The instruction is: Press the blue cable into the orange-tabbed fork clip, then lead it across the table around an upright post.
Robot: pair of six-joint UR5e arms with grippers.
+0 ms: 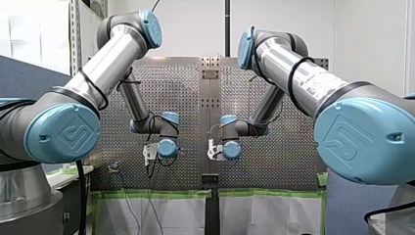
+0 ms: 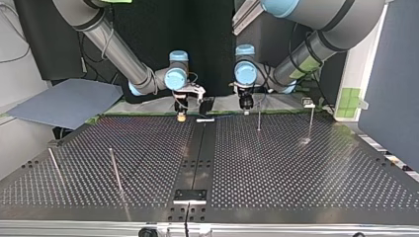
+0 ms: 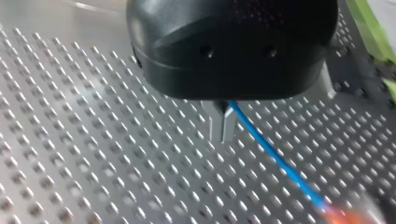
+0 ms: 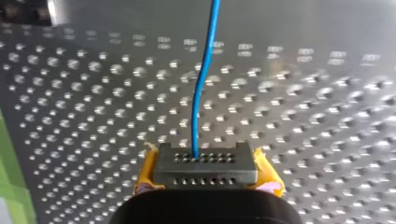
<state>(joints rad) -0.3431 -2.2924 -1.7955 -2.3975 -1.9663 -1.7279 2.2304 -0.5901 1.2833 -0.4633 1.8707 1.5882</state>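
Observation:
The thin blue cable [image 3: 275,156] runs taut between my two grippers near the arms' edge of the perforated table [image 2: 296,168]. In the left wrist view my left gripper [image 3: 223,126], black with metal fingers, is shut on it. Ahead of the yellow pads of my right gripper [image 4: 196,161], also shut on the cable [image 4: 201,88], it leads away over the table. In the top view my right gripper [image 2: 182,116] hangs left of the middle and my left gripper [image 2: 245,105] right of it. I cannot make out an orange-tabbed clip.
Two upright posts [image 2: 258,117] [image 2: 311,121] stand near my left gripper in the top view, and two more [image 2: 114,168] [image 2: 54,165] lean at the near left. A small fixture [image 2: 308,102] sits at the table's far right edge. A small white piece [image 2: 205,120] lies between the grippers.

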